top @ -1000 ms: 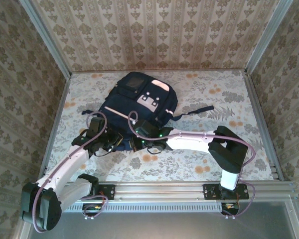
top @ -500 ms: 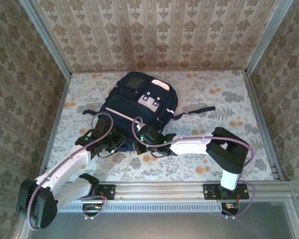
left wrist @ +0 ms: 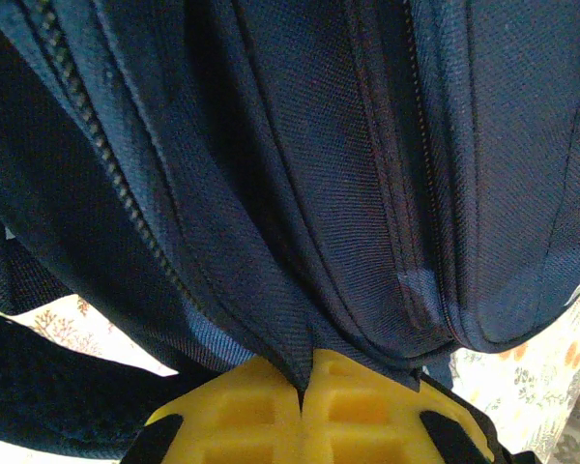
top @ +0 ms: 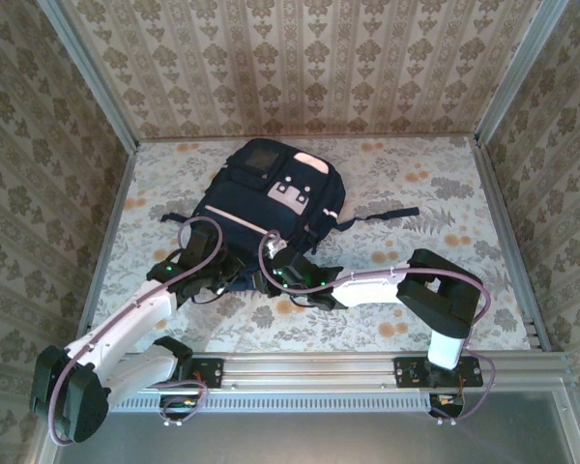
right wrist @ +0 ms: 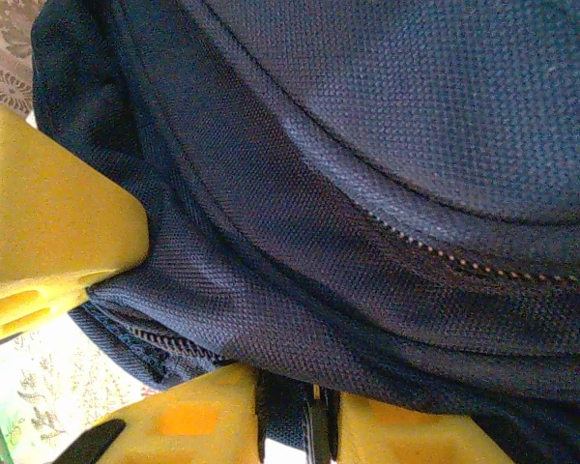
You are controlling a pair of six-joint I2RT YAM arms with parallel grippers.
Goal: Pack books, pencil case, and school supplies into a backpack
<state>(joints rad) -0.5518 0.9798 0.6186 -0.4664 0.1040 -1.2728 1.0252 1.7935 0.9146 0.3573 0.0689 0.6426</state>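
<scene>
The left end effector point(left wrist: 307, 385) is clamped tight on a thin fold of the backpack point(top: 271, 193), pinched between its yellow pads point(left wrist: 242, 411). The right end effector point(right wrist: 208, 324) has its jaws partly apart with a thick fold between them; I cannot tell whether it grips. The backpack lies flat mid-counter point(top: 445, 193), its near edge at both end effectors.

A small pinch of slack cloth may slide free under a pull. A one-sided hold may drag the bag rather than open it. The zipper point(left wrist: 106, 164) could snag.

The fabric is coarse woven navy, soft and seamed. The pads are hard moulded plastic.
</scene>
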